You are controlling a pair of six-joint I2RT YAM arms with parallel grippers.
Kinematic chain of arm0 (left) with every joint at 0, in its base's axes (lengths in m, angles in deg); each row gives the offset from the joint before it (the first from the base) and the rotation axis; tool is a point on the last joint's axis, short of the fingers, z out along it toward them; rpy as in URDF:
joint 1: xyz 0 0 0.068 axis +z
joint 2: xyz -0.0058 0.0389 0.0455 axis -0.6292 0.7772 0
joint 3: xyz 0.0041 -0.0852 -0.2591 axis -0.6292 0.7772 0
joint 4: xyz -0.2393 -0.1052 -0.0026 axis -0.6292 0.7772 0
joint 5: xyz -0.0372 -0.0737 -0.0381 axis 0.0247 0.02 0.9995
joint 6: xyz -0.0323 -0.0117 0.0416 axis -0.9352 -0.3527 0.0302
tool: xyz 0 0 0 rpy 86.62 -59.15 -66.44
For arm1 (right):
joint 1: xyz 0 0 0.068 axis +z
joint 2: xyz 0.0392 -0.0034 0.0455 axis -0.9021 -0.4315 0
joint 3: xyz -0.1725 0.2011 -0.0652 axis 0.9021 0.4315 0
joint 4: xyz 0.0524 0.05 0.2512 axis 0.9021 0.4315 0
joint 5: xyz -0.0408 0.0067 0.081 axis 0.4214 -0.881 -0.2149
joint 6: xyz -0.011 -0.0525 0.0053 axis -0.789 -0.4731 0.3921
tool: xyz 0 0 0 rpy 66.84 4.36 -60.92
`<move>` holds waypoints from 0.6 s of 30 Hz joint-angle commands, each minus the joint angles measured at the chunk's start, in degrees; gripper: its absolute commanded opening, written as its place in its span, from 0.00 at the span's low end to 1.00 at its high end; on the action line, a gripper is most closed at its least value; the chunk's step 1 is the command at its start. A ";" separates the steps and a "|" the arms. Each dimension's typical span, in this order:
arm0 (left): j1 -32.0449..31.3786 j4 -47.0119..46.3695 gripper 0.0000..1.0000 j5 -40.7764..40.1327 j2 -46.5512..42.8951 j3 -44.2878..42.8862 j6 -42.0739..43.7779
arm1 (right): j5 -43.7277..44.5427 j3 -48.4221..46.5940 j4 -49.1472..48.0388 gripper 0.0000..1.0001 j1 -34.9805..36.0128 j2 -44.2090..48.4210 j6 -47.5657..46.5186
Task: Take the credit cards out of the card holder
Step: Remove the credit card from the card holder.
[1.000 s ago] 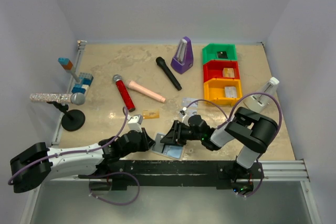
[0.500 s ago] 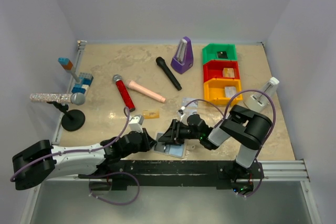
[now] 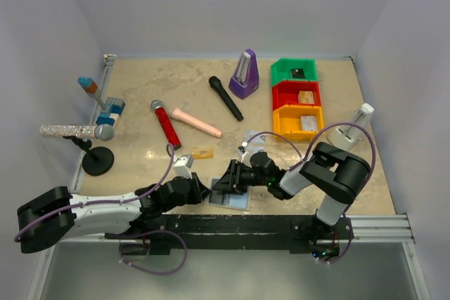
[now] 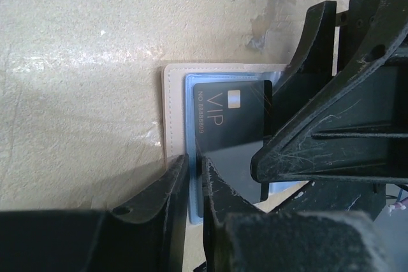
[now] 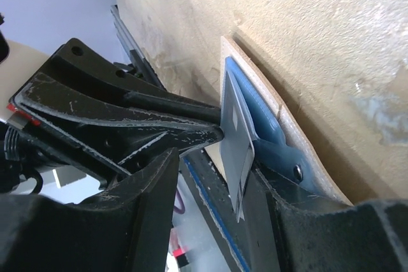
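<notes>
Change: over the last second the left gripper (image 3: 202, 190) had edged slightly to the right, up against the card holder (image 3: 232, 201). The right gripper (image 3: 228, 178) had barely shifted, while the holder had slid slightly right and turned a little.
Card holder: it lay open and flat at the near edge of the table (image 3: 140, 89), between the two grippers, blue lining up.
Dark card (image 4: 233, 125): it lay on top of the blue pocket, out of it. Its printed face showed and lay wholly clear of the pocket's lip.
Left gripper state: the fingers were pressed almost together on the dark card's left edge. The blue lip ran through the same slot, so it was not certain the card alone was nipped.
Right gripper state: the jaws were spread, straddling the dark card's right edge. A gap showed between one finger and the card, so it seemed to steady the holder more than to clamp it.
Cards already out: an orange-tan card (image 3: 202, 152) and some pale cards (image 3: 253, 136) lay on the table beyond the holder, unmoved.
Meaning: the left arm's small advance looked like a grip being set. The dark card probably still had to be taken off the holder.
</notes>
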 commanded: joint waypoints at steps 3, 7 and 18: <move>-0.97 2.31 0.16 2.30 0.88 2.26 -2.05 | -0.86 0.65 3.33 0.45 -0.39 4.23 -2.83; -0.97 2.49 0.13 1.95 1.40 2.18 -2.40 | -1.04 1.09 3.86 0.43 -0.48 4.93 -3.00; -0.97 3.81 0.00 0.81 2.02 2.61 -3.81 | -0.69 2.40 5.79 0.42 -0.83 8.10 -3.53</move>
